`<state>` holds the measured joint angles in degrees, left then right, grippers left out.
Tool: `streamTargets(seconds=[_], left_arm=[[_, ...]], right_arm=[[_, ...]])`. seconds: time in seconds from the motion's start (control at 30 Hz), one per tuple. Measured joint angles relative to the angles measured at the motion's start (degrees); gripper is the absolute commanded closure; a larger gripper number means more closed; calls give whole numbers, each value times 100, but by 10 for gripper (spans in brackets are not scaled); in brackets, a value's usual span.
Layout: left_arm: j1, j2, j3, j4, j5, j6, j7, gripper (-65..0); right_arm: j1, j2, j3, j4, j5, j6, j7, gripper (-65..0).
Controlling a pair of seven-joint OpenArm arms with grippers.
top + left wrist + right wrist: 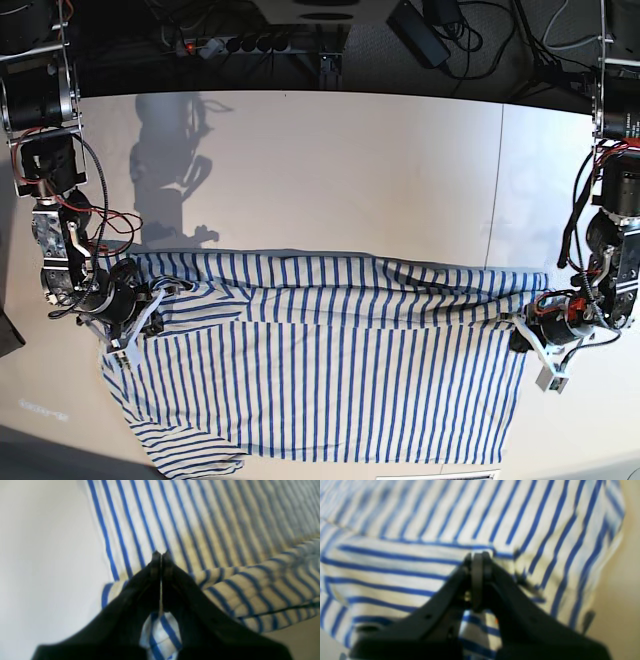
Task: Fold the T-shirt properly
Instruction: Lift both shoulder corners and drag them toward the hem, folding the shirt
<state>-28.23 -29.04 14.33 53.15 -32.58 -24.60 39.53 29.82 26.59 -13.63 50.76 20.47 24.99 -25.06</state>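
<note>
The T-shirt (pixel 330 380), white with thin blue stripes, lies spread wide on the white table (pixel 330 170), with a long band along its far edge folded over. My left gripper (pixel 522 328) is at the shirt's right edge in the base view. In the left wrist view it (pixel 161 554) is shut, with a fold of the striped cloth (pixel 225 530) pinched between the fingers. My right gripper (pixel 158 298) is at the shirt's left end. In the right wrist view it (pixel 478 555) is shut on the cloth (pixel 395 565). A tiny orange tag (pixel 496 621) shows between the fingers.
A power strip (pixel 260 42) and several cables (pixel 480 30) lie on the dark floor behind the table. A seam (pixel 496 190) runs down the table top at the right. The shirt's near hem (pixel 350 458) lies close to the table's front edge.
</note>
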Motion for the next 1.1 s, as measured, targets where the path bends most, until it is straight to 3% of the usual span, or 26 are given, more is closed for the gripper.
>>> streamTargets(seconds=[0.17,0.43,0.67,0.93,1.1], left_arm=[[55,413,-15,-164,667,584,396,-11],[-42,557,-48,-367,944,616,557,-13],[50,549,-48,-289,1003,616,562,-13],[1388,39,-85,1134,815,621,225,-13],[2693,-179,-413,2500,863,697,251,-13]], right_arm=[[37,-63,17,-385,35,0,118,0],[-76,-74,46,-516,280,-13,210,0],[-568,-4,201,-166,817,-15,-278,0],[-2144,37,1429,1497,927,11,-739,0],[-3104,162,1792,2470,1158,33,-1102,0]])
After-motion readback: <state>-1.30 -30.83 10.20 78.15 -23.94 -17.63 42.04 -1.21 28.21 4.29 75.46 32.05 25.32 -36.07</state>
